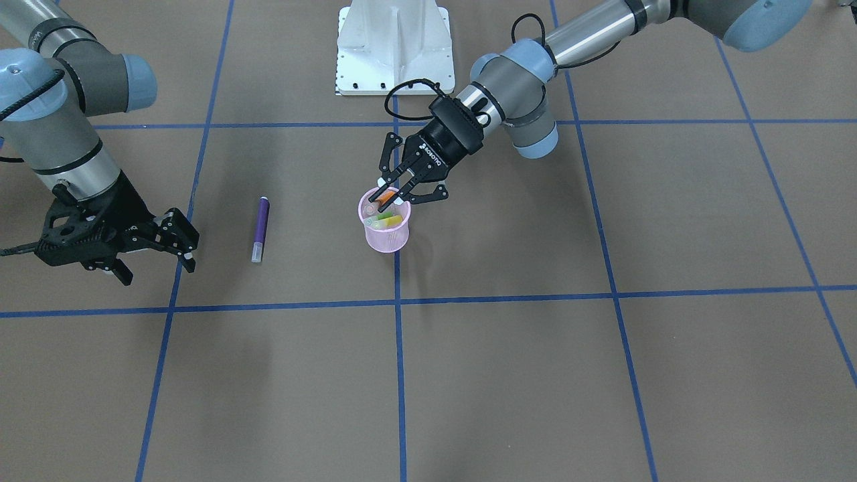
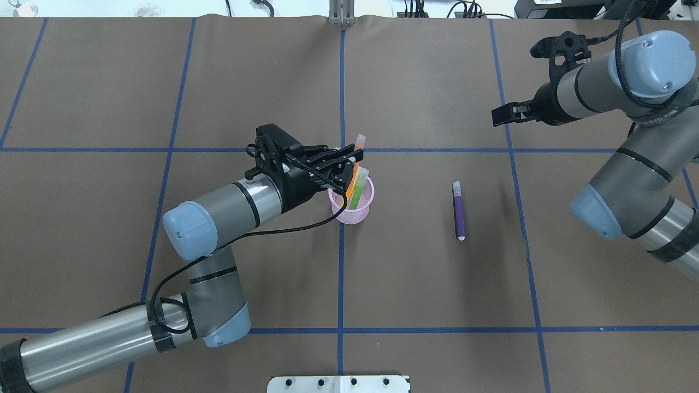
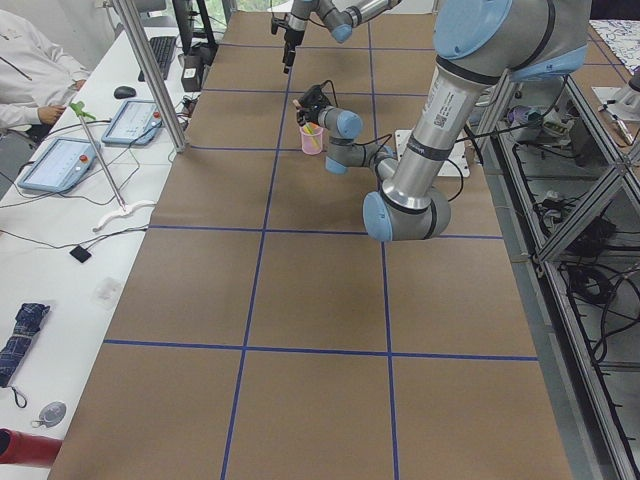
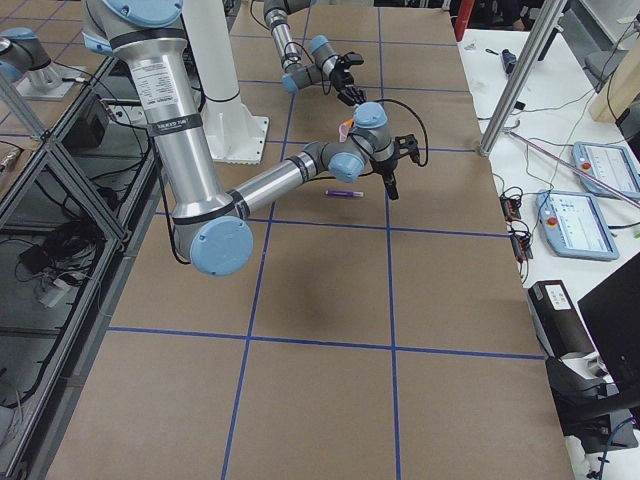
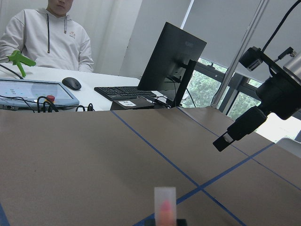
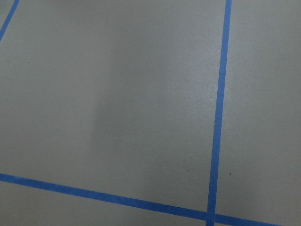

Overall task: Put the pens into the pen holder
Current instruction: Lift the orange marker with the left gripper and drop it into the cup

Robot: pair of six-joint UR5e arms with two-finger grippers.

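The pink mesh pen holder (image 1: 388, 239) (image 2: 351, 213) stands near the table's middle, with a light green pen (image 2: 359, 190) leaning inside it. My left gripper (image 1: 395, 190) (image 2: 348, 170) hangs over its rim, shut on the orange pen (image 1: 386, 197) (image 2: 355, 170), which is tilted with its lower end inside the cup. The pen's pale cap (image 5: 164, 206) pokes up in the left wrist view. The purple pen (image 1: 260, 227) (image 2: 458, 210) lies flat on the table, apart from both grippers. My right gripper (image 1: 159, 266) (image 2: 524, 82) hovers open and empty beyond that pen.
The white robot base plate (image 1: 395, 47) sits at the table's near edge. Blue tape lines (image 6: 217, 117) cross the brown table. A person (image 5: 47, 37) sits at a side desk with a monitor (image 5: 171, 63) and tablets.
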